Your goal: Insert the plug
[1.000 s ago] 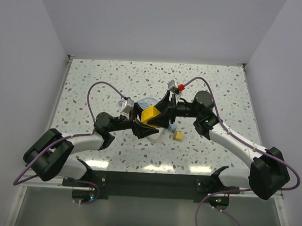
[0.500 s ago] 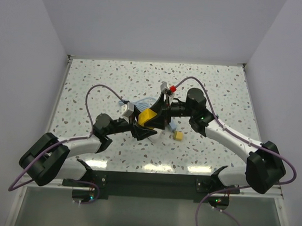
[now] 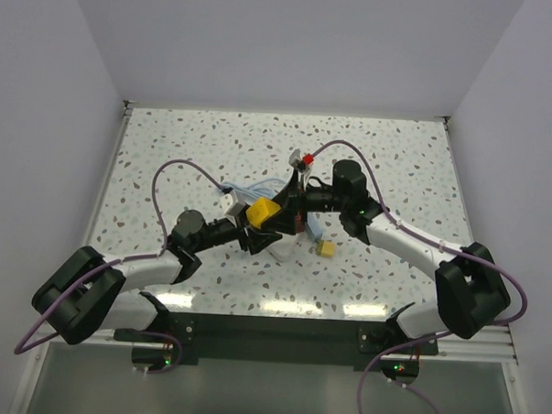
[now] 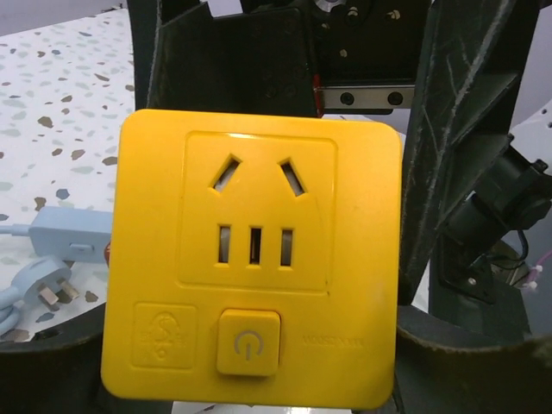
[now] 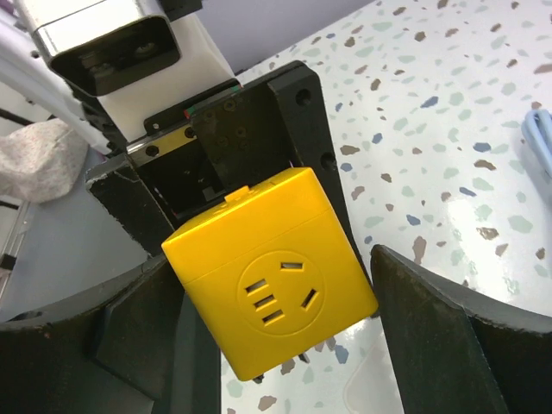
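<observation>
A yellow socket cube (image 3: 260, 212) hangs above the table's middle, with my left gripper (image 3: 254, 228) shut on it. In the left wrist view its face (image 4: 252, 259), with slots and a power button, fills the frame over my left gripper (image 4: 259, 375). My right gripper (image 5: 289, 341) stands open around the cube (image 5: 272, 285), with a gap showing beside its right finger (image 5: 440, 336). The plug (image 4: 41, 293), pale blue with metal pins, lies on the table on its light blue cable (image 3: 249, 186); neither gripper holds it.
A small yellow block (image 3: 326, 250) lies on the speckled table (image 3: 168, 156) right of the grippers, with a pale blue piece (image 3: 316, 233) beside it. Purple cables loop from both arms. White walls close in the table's far and side edges.
My right gripper has opened and let go of the cube, which now rests in the left gripper alone. Both arms have shifted slightly left and lower.
</observation>
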